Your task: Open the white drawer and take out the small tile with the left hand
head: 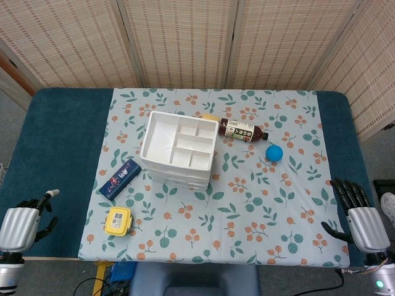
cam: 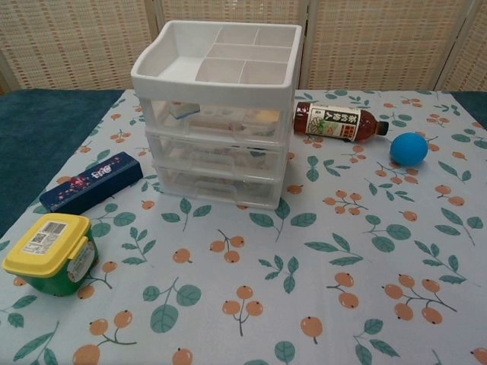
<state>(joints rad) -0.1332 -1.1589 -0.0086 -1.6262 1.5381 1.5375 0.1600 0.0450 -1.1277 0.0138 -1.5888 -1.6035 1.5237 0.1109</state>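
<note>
Your left hand (head: 21, 223) sits at the near left corner of the table, well above the blue mat (head: 55, 142). Its fingers are apart and hold nothing. Your right hand (head: 358, 213) sits at the near right edge. Its fingers are spread, point away from you and hold nothing. Only the head view shows your hands. The chest view shows neither one.

The white drawer box (cam: 217, 114) stands well ahead of your left fingers and off to their right, on the flowery cloth (head: 247, 216). All of its drawers are shut. The head view shows only its top tray with little boxes in it. The chest view shows its front, with three see-through drawers stacked up. In the top drawer you can see a small flat thing (cam: 185, 109) near the left side. It may be the tile, but you cannot tell for sure.

A yellow tub (head: 118, 221) lies nearest your left fingers, to their right. A dark blue box (head: 120, 178) lies beyond it, just left of the drawers. A brown bottle (head: 242, 131) lies on its side to the right of the drawers. A blue ball (head: 274, 153) sits near the bottle, to the left of your right fingers and a little ahead.
</note>
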